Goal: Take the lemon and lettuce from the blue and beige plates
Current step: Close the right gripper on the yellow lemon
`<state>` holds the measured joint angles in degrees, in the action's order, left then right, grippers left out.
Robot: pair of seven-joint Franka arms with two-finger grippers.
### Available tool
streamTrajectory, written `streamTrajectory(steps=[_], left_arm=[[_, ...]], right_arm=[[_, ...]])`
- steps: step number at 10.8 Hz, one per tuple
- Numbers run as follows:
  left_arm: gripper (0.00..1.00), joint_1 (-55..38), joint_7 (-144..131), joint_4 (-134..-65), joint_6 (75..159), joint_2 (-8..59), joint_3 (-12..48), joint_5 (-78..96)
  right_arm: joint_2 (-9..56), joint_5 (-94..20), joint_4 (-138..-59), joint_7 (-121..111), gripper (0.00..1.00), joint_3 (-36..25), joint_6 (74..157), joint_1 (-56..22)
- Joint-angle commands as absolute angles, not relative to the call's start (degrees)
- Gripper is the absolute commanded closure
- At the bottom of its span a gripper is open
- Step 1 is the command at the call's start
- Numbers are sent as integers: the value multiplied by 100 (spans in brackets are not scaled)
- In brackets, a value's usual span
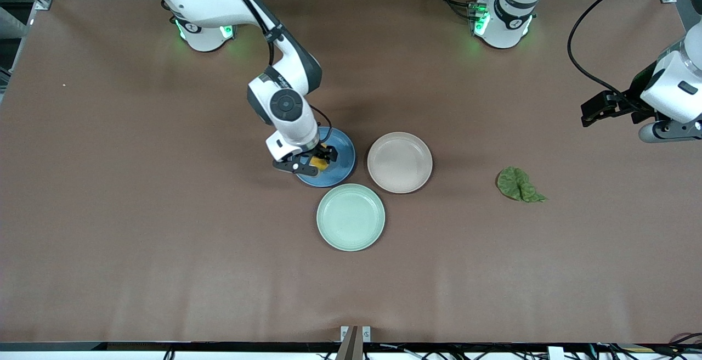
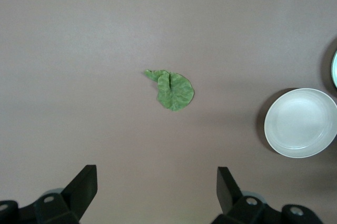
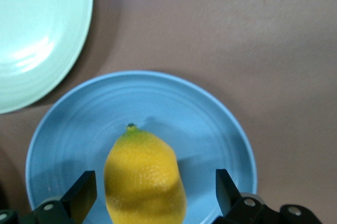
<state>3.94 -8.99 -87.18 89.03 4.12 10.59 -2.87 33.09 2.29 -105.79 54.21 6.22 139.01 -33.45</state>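
Note:
A yellow lemon (image 1: 320,163) lies on the blue plate (image 1: 341,150). My right gripper (image 1: 313,161) is low over that plate, open, with a finger on each side of the lemon and a gap on both sides. In the right wrist view the lemon (image 3: 145,176) sits between the fingers (image 3: 79,195) on the blue plate (image 3: 210,129). The beige plate (image 1: 400,136) is bare. The green lettuce leaf (image 1: 519,185) lies on the table, toward the left arm's end from the beige plate. My left gripper (image 1: 596,111) is open and empty, up over the table's left-arm end.
A light green plate (image 1: 351,239) stands nearer the front camera than the blue and beige plates, touching or almost touching both. The left wrist view shows the lettuce (image 2: 174,89), the beige plate (image 2: 301,123) and bare brown table round them.

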Motion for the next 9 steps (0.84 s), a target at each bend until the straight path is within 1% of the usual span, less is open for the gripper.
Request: streamTrajectory(steps=[1, 2, 3, 5, 6, 7, 8, 9], left_arm=[[0, 448, -729, -8710, 8842, 422, 1072, -220], [0, 448, -729, -8710, 8842, 431, 1072, -220], [0, 448, -729, -8710, 8842, 431, 1072, -228], [0, 448, -729, -8710, 8842, 431, 1072, -237], [0, 448, -729, -8710, 8842, 439, 1072, -237], [0, 448, -729, -8710, 8842, 431, 1072, -237], [0, 448, -729, -8710, 8842, 439, 1072, -246], [0, 448, -729, -8710, 8842, 439, 1072, -246]], right_arm=[[3550, 631, -10512, 5896, 0, 694, 14132, -3366], [3603, 772, -10512, 6002, 0, 729, 14202, -3366], [3647, 808, -10503, 6003, 12, 747, 14221, -3366], [3639, 800, -10477, 5994, 64, 747, 14186, -3358], [3621, 791, -10450, 5985, 81, 782, 14151, -3340], [3586, 791, -10433, 5924, 92, 791, 14124, -3322], [3525, 782, -10433, 5915, 98, 782, 14115, -3322], [3411, 765, -10433, 5889, 100, 791, 13993, -3287]])
